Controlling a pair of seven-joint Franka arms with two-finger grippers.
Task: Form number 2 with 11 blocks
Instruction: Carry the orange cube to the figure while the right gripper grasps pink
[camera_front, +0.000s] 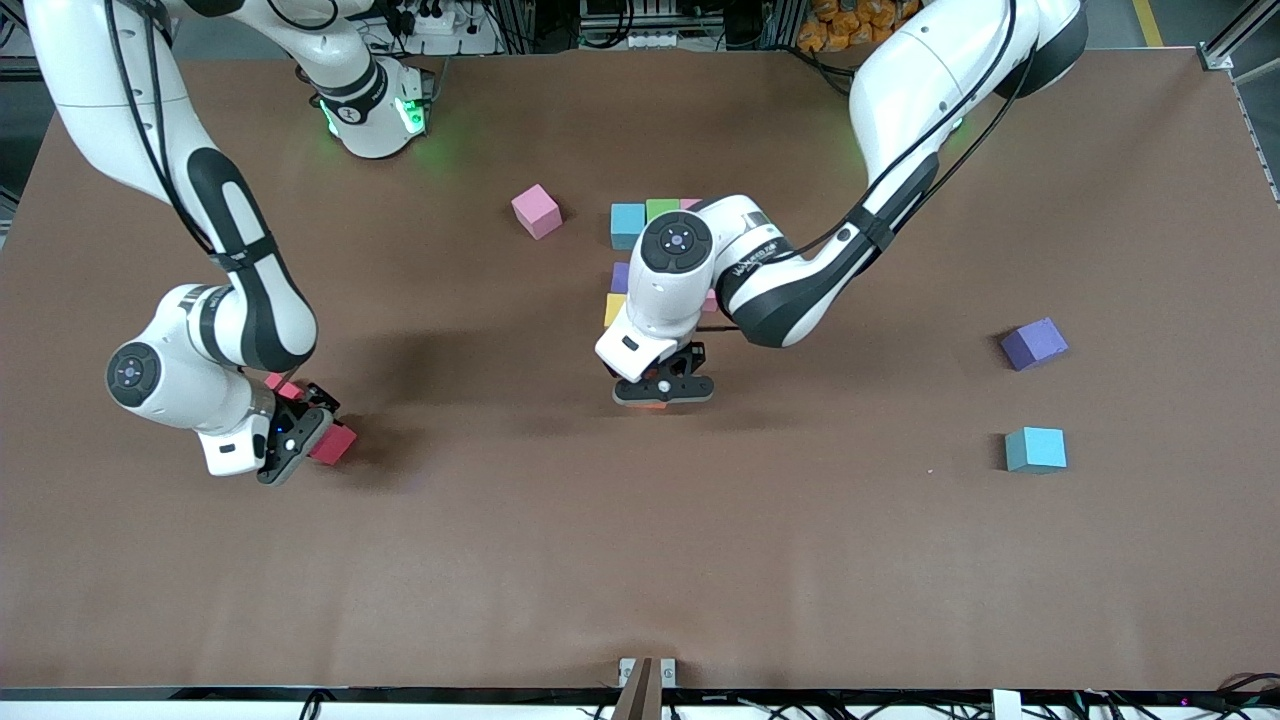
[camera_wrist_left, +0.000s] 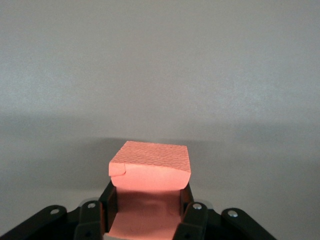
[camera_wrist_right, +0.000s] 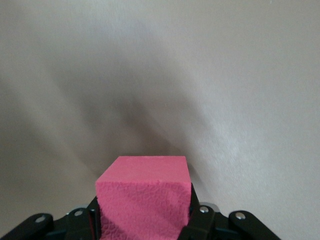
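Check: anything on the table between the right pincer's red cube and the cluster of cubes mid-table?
Nothing visible. The right pincer, shut on the red foam cube, sits toward the right arm's end; only bare brown table lies between it and the cluster. The left arm hangs over the cluster, hiding part.

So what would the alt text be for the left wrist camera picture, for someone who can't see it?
Seen from the wrist, the left gripper is shut on an orange block, a small foam cube squeezed between its two black fingers. The cube's textured top face shows, with a dent at one corner. Past it lies only the plain, bare table surface.
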